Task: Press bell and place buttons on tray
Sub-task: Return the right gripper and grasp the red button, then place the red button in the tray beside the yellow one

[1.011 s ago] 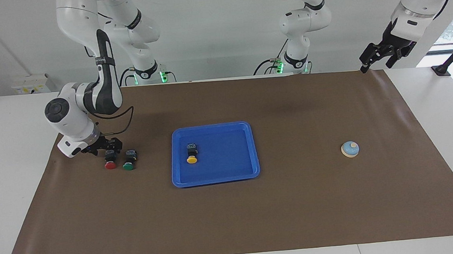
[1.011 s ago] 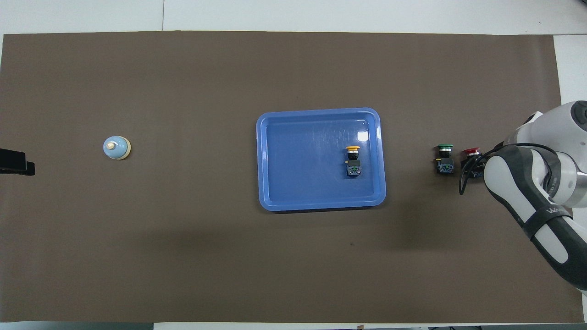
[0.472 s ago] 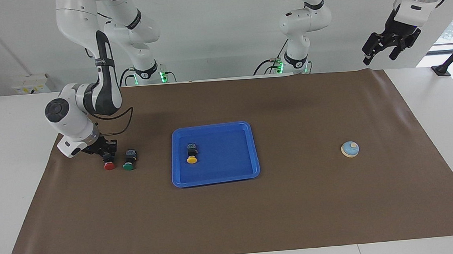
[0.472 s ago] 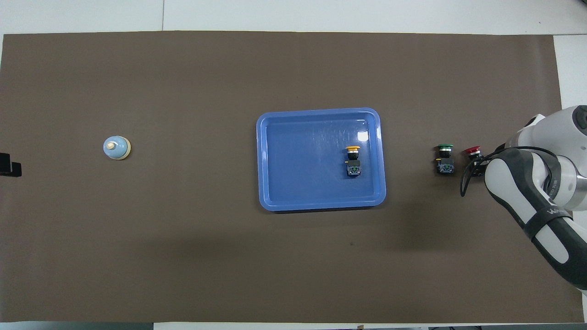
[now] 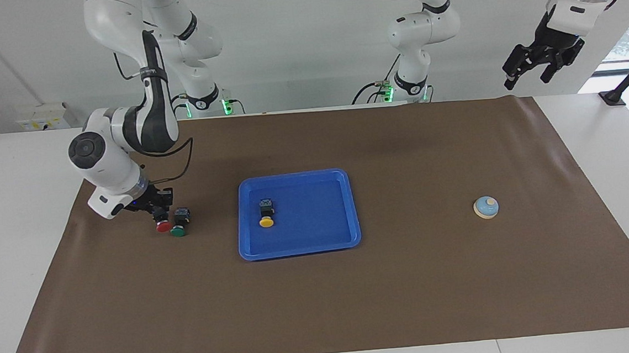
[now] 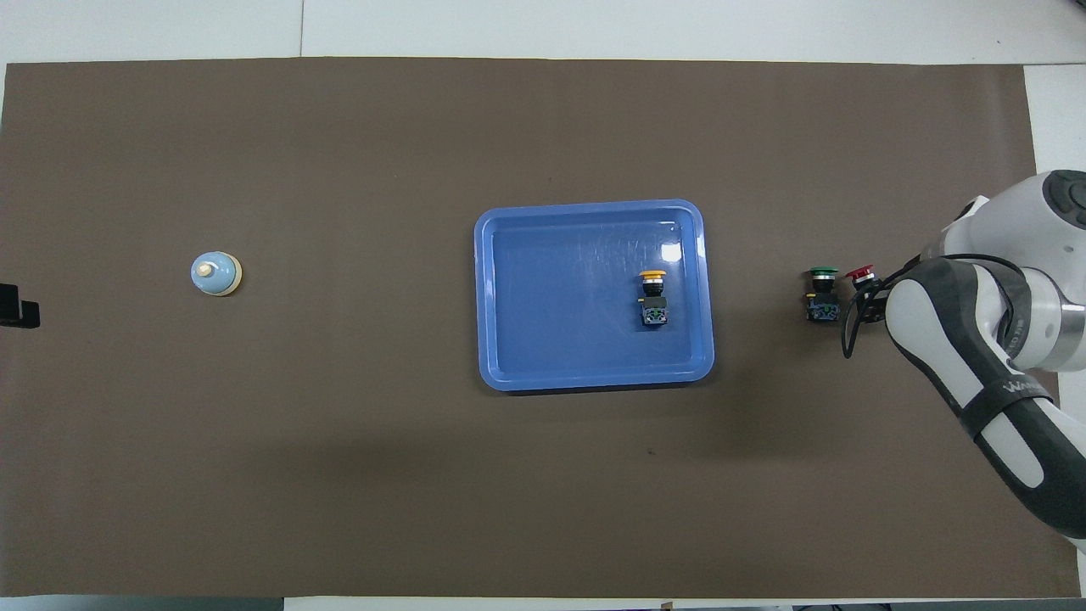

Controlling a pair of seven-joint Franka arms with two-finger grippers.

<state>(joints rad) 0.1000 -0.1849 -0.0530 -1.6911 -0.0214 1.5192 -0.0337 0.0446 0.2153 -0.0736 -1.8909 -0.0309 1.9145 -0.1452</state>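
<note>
The right tool (image 5: 159, 214) is clenched on the black-bodied red button (image 5: 163, 226), just beside the green button (image 5: 177, 231) and well apart from the glossy blue plastic tray (image 5: 350, 207) holding the yellow button (image 5: 266, 222); the left tool (image 5: 528, 67) hangs released high up, away from the dome-shaped bell (image 5: 486, 207).

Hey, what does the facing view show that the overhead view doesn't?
Only the facing view shows the arm bases, the left gripper waiting raised above the mat's corner with its fingers apart, and the right gripper shut on the red button.

Both views show the red button's cap peeking from under the right arm.

Both show the blue tray holding the yellow button, the green button on the mat, and the bell.
</note>
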